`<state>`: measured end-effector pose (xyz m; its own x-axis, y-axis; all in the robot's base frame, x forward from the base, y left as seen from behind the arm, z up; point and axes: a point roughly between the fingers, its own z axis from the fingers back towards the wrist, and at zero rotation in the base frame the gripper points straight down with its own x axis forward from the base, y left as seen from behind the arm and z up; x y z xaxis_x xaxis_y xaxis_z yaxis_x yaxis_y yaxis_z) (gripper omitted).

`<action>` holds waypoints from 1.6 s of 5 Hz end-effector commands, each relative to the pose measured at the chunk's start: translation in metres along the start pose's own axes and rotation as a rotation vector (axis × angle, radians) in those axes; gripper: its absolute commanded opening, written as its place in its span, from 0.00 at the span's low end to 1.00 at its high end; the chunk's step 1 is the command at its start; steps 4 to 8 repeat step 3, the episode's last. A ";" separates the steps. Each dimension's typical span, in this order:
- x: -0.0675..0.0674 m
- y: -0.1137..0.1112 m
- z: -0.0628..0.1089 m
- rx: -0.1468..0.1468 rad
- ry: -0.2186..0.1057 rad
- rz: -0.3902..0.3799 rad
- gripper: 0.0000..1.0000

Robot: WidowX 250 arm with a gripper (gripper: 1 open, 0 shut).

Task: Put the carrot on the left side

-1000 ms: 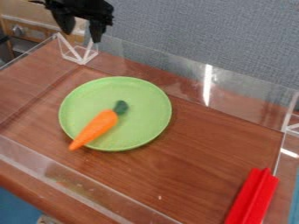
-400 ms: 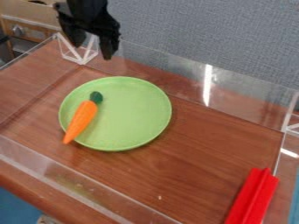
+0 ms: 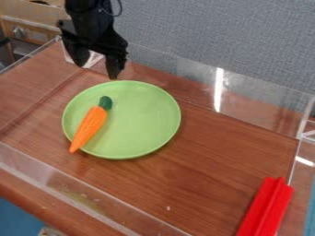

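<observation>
The carrot [image 3: 90, 127] is small and orange with a dark green stub top. It lies on the left part of the round green plate [image 3: 145, 118], tip toward the near left, overhanging the rim. My black gripper [image 3: 96, 61] hangs above the plate's far left edge, jaws open and empty. It is clear of the carrot, a short way behind and above it.
A clear plastic wall [image 3: 222, 85] fences the brown wooden table [image 3: 234, 157] at the back, sides and front. Long red bars [image 3: 267, 208] lie at the front right corner. A white triangular frame [image 3: 81, 52] stands behind the gripper.
The carrot shifted from the plate's middle to its left part and turned more upright. The gripper came down and toward the plate's far left edge.
</observation>
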<state>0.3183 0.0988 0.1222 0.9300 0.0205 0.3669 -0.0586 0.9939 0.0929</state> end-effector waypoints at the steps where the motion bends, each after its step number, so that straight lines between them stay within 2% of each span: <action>1: -0.002 0.003 0.015 0.015 -0.050 0.026 1.00; 2: -0.010 0.007 0.017 0.018 -0.051 0.055 1.00; 3: -0.006 0.003 0.025 -0.010 -0.055 0.002 1.00; 8: -0.006 0.003 0.025 -0.010 -0.055 0.002 1.00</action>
